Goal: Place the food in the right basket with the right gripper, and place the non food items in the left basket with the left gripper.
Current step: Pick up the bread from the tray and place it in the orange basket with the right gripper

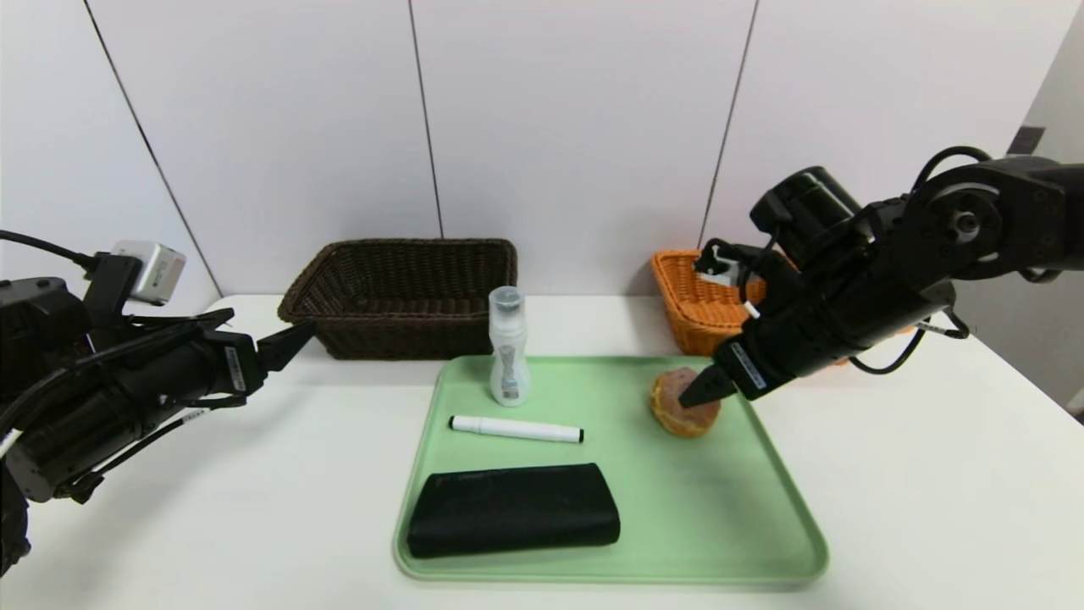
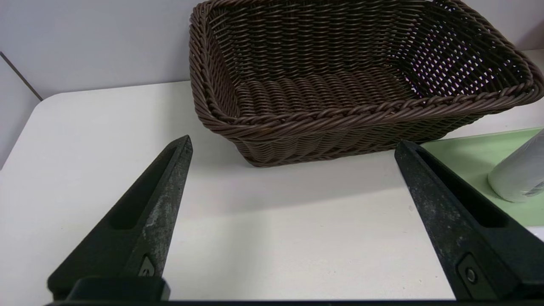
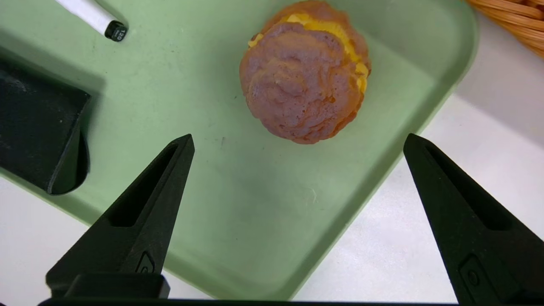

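Right pincer (image 3: 299,142): I have it above the right side of the green tray (image 1: 703,525), jaws wide apart, nothing between them. The cream puff (image 3: 304,78) sits on the tray near its far right corner, just ahead of the fingertips. I read the wide spread as room for a round, soft-looking body; the tips slant down towards it, which suits a grasp from above. Orange wicker basket (image 1: 707,326) stands behind that corner, so the carry should be short. Probable next step: advance a little, lower so the jaws straddle the puff, close gently. Risk: squeezing out the yellow filling, or a tip catching the tray rim.

Left pincer (image 2: 293,144): parked over the table (image 1: 279,474), in front of the dark brown wicker basket (image 2: 361,123), jaws also wide apart and nothing held. From there it keeps out of the right arm's way, I judge, and near its own drop point.

Non-food, 3 items, all on the tray: white bottle (image 1: 509,347), upright by the far left corner; white marker with black ends (image 1: 517,429), lying crosswise; black case (image 1: 514,510), lying along the near left edge. All 3 lie on the tray's left half, which should suit the left arm. Upright bottle could tip if nudged; I would grip it round its waist.
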`<state>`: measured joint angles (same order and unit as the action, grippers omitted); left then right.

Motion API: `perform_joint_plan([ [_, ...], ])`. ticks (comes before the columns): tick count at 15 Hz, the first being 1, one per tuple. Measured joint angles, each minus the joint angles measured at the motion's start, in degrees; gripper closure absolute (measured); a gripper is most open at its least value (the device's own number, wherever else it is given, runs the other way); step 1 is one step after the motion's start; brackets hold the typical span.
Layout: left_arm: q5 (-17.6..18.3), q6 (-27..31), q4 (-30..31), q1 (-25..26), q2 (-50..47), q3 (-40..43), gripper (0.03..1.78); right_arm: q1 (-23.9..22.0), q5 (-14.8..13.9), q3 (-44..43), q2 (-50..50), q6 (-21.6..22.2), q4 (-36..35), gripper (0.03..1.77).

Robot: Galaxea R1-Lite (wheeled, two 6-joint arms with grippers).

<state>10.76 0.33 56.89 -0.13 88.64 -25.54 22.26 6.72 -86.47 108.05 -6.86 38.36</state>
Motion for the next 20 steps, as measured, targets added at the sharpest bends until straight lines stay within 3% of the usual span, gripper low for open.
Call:
perform_joint_plan([
  [4, 0.0, 0.0, 0.3, 0.1, 0.7, 0.0, 0.12, -0.4, 0.3, 0.0, 2.8, -0.1, -4.2, 0.10],
  [8, 0.0, 0.1, 4.3, 0.2, 2.3, -0.3, 0.12, -0.5, 0.4, 0.1, 5.3, -0.2, -5.3, 0.10],
  [20, 0.1, 0.2, 4.9, 0.7, 3.6, -0.6, 0.12, -0.3, 1.2, 1.8, 8.2, -1.5, -10.1, 0.09],
])
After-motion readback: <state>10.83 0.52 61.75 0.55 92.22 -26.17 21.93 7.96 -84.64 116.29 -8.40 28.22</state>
